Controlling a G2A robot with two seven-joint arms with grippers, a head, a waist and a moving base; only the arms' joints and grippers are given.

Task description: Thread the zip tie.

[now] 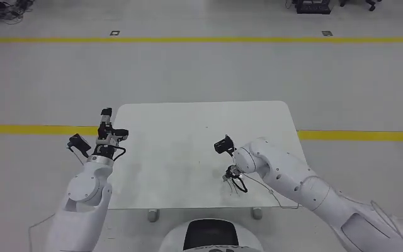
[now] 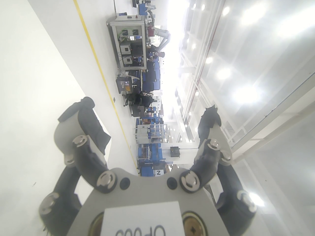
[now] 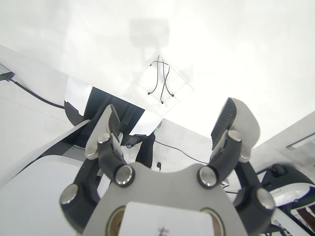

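A few thin black zip ties (image 3: 162,79) lie crossed over one another on a clear square sheet (image 3: 181,84), close to the front edge of the white table (image 1: 182,145). My right gripper (image 3: 169,114) hangs open a short way above them with nothing between its ribbed pads (image 3: 222,121). In the top view it (image 1: 234,179) sits over the table's front half, right of centre. My left gripper (image 1: 112,126) is held off the table's left edge. It (image 2: 147,110) is open and empty, pointing level out into the room.
The tabletop holds nothing else that I can make out. A black cable (image 3: 37,96) runs across the floor below the table's front edge. Yellow floor lines (image 1: 201,40) and workshop machinery (image 2: 130,45) lie far behind.
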